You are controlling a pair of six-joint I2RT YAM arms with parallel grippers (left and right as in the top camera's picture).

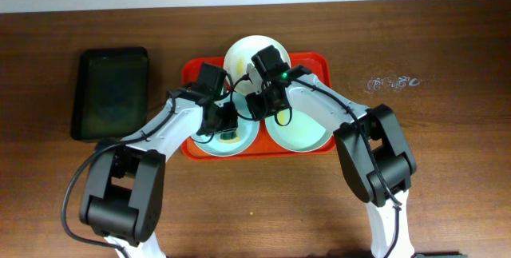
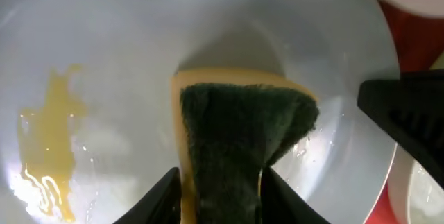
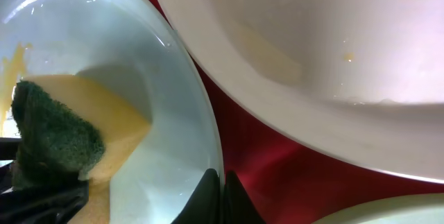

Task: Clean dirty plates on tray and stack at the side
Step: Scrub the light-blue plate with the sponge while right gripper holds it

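Observation:
The red-orange tray (image 1: 192, 70) holds three dirty plates: a white plate (image 1: 243, 53) at the back, a mint plate (image 1: 209, 144) at front left and a mint plate (image 1: 307, 134) at front right. My left gripper (image 2: 220, 189) is closing on a yellow sponge with a green scouring pad (image 2: 243, 134), pressed on the left mint plate (image 2: 125, 44) beside a yellow smear (image 2: 48, 134). My right gripper (image 3: 222, 186) is shut on that plate's rim (image 3: 201, 134). The white plate (image 3: 312, 44) has faint yellowish marks.
A black rectangular tray (image 1: 112, 90) lies on the wooden table left of the red tray. A small pale smudge (image 1: 391, 82) marks the table at the right. The red tray floor (image 3: 277, 154) shows between the plates.

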